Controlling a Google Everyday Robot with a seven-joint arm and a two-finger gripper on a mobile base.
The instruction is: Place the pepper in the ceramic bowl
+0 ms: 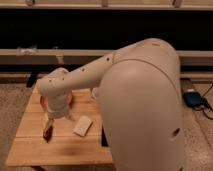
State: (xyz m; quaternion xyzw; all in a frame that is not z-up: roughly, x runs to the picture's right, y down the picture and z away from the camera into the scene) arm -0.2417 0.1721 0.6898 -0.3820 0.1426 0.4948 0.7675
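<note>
- The small, dark red, glossy pepper [48,133] lies on the pale wooden worktop [60,150], close to its left edge.
- The gripper [48,123] hangs directly over the pepper's top end; it does not grip it.
- The round orange-brown ceramic bowl [43,100] sits towards the back-left corner, mostly hidden by the white arm [85,75].

Pale pincer [49,123] over dark red pepper [48,134]
</note>
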